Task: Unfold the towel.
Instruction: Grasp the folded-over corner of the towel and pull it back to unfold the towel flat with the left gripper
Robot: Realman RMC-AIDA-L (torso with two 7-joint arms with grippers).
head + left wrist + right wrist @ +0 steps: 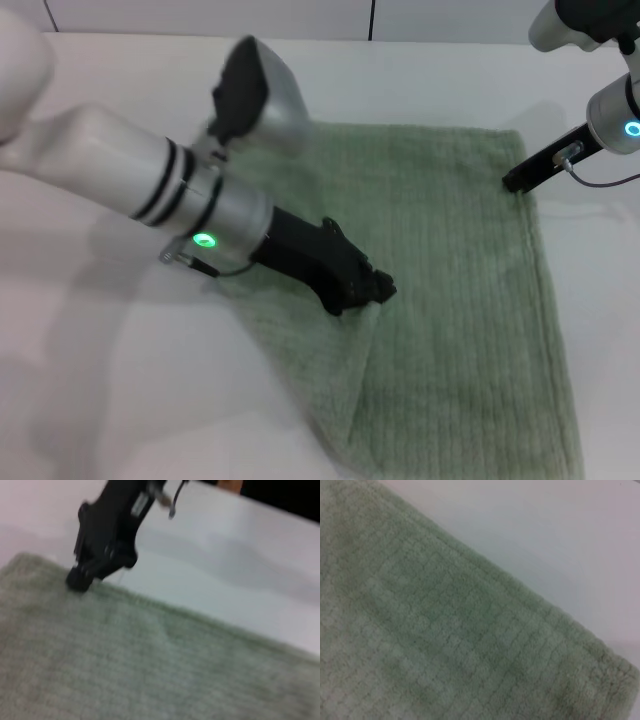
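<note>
The pale green towel (460, 300) lies spread on the white table (80, 380). My left gripper (380, 291) is low over the towel's middle, shut on its folded-over edge. A crease runs from there toward the near edge. My right gripper (512, 183) is at the towel's far right corner, shut on the hem. The left wrist view shows the right gripper (79, 580) with its tip on the towel's (150, 670) edge. The right wrist view shows ribbed towel (445, 630) and its hemmed edge, close up, with bare white table beyond.
Bare white table surrounds the towel on the left (80, 380) and at the back (420, 80). The table's back edge runs along the top of the head view. My left forearm (170, 190) crosses over the towel's left part.
</note>
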